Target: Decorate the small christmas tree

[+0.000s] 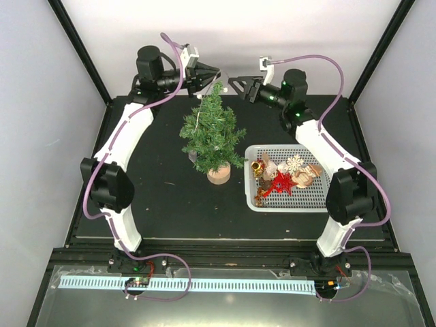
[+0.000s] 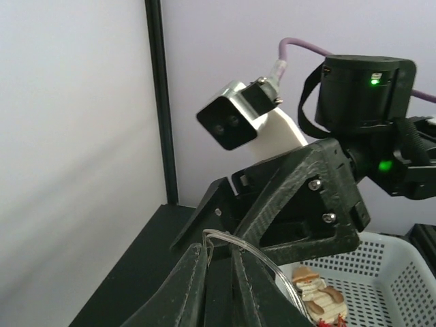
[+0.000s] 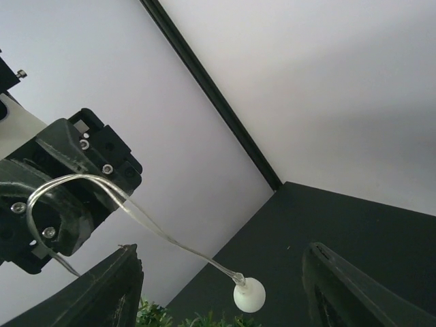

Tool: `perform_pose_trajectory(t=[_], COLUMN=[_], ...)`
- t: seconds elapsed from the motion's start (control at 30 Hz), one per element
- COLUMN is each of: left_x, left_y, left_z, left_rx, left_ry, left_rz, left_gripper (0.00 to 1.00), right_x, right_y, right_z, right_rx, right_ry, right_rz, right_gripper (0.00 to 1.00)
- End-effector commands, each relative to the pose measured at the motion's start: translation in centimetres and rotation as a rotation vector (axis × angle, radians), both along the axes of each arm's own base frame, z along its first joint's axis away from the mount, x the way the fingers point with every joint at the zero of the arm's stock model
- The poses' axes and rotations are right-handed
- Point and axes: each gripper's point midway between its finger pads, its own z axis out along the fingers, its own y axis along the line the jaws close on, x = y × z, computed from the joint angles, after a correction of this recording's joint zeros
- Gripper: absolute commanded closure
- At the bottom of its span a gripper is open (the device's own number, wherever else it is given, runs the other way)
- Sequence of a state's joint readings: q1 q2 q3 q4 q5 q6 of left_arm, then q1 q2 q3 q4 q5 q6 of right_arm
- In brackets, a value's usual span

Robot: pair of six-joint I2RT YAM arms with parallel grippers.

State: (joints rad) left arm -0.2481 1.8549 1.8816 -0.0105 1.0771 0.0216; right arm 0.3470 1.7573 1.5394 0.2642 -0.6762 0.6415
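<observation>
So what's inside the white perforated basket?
A gold bell, a red star, a white snowflake and a tan hatted figurine lie piled in the white perforated plastic basket; anything beneath the pile is hidden.

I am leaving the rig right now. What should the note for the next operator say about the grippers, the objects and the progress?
Grippers: the left gripper is shut on the clear wire, and its white bulb hangs by the treetop. The right gripper is open and empty, facing the left one.
Things: the small christmas tree stands upright, left of the white basket. The basket holds a red star, a white snowflake and other ornaments.
Done: the wire is held over the tree. No ornament shows on the branches.
Left: drape the wire, then hang the basket ornaments.
</observation>
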Motion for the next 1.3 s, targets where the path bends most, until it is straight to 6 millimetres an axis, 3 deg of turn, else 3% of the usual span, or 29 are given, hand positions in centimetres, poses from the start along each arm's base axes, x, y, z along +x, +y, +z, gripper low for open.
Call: perform_pose_trajectory(t=[0.0, 0.23, 0.47, 0.53, 0.67, 1.07, 1.2, 1.27], left_x=[-0.9, -0.7, -0.9, -0.9, -0.7, -0.1, 0.1, 0.3], left_y=[-0.3, -0.5, -0.7, -0.8, -0.8, -0.7, -0.6, -0.5], left_z=[1.5, 1.3, 0.8, 0.7, 0.5, -0.2, -0.3, -0.4], left_rx=[-0.017, -0.014, -0.010, -0.008, 0.003, 0.022, 0.031, 0.039], left_ry=[-0.018, 0.010, 0.038, 0.045, 0.044, 0.040, 0.040, 0.037], left_rz=[-0.070, -0.092, -0.118, -0.124, -0.115, -0.085, -0.066, -0.046], left_gripper=[0.90, 0.90, 0.90, 0.90, 0.86, 0.82, 0.73, 0.63], right_x=[-0.1, -0.4, -0.1, -0.2, -0.5, -2.1, -2.8, -3.2], right_y=[0.6, 1.4, 2.1, 2.4, 2.5, 1.5, 1.1, 0.9], right_z=[1.1, 1.7, 1.7, 1.8, 2.0, 2.2, 2.6, 2.8], right_rx=[0.028, 0.047, 0.054, 0.060, 0.062, 0.038, 0.030, 0.028], right_ry=[-0.029, -0.044, -0.040, -0.045, -0.042, -0.064, -0.079, -0.086], right_rz=[0.048, 0.095, 0.115, 0.127, 0.134, 0.100, 0.089, 0.084], right_gripper=[0.36, 0.41, 0.52, 0.64, 0.98, 0.99, 0.99, 0.99])
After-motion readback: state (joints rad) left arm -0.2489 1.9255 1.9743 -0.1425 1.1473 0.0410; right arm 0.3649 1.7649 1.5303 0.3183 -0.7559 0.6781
